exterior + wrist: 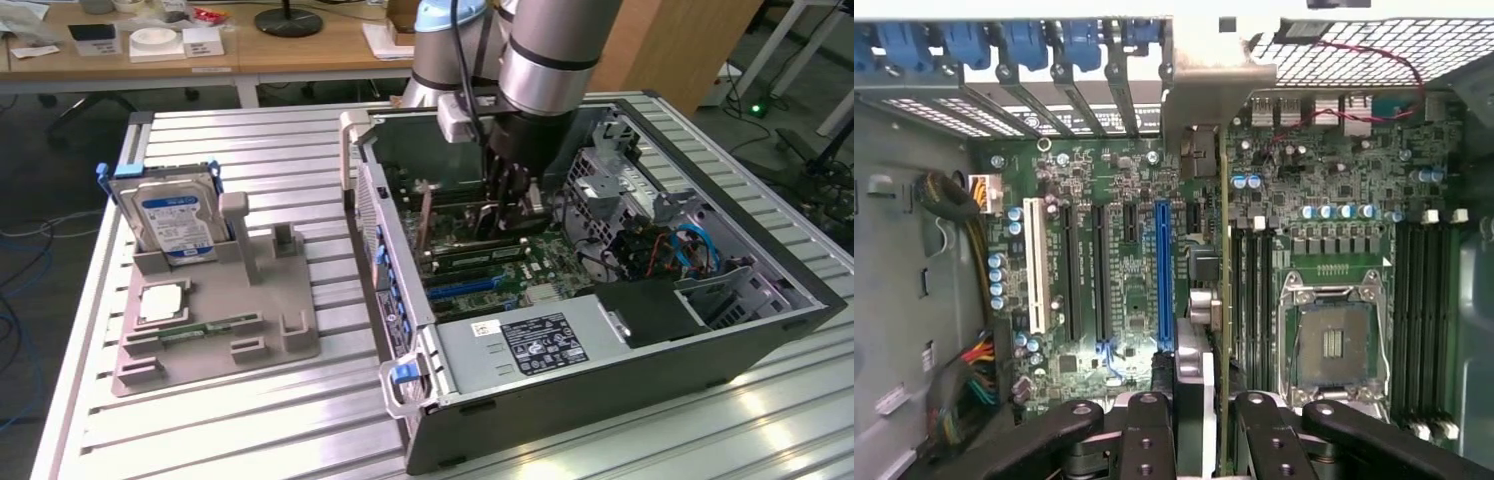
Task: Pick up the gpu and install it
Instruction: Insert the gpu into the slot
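We see the gripper (1219, 425) partly closed on the gpu (1223, 300), held edge-on above the motherboard (1334, 200), blue slot (1164, 275) at nine o'clock of it. We judge misalignment could jam the card's edge or bracket against the case (747, 330). We count one gpu, one gripper, one hard drive (171, 215).

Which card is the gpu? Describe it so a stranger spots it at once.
Look inside the open computer case, over the green motherboard. The gpu is the thin card standing on edge between the fingers of the gripper. Unlike the long memory slots fixed flat beside it, it carries a silvery bracket at one end.
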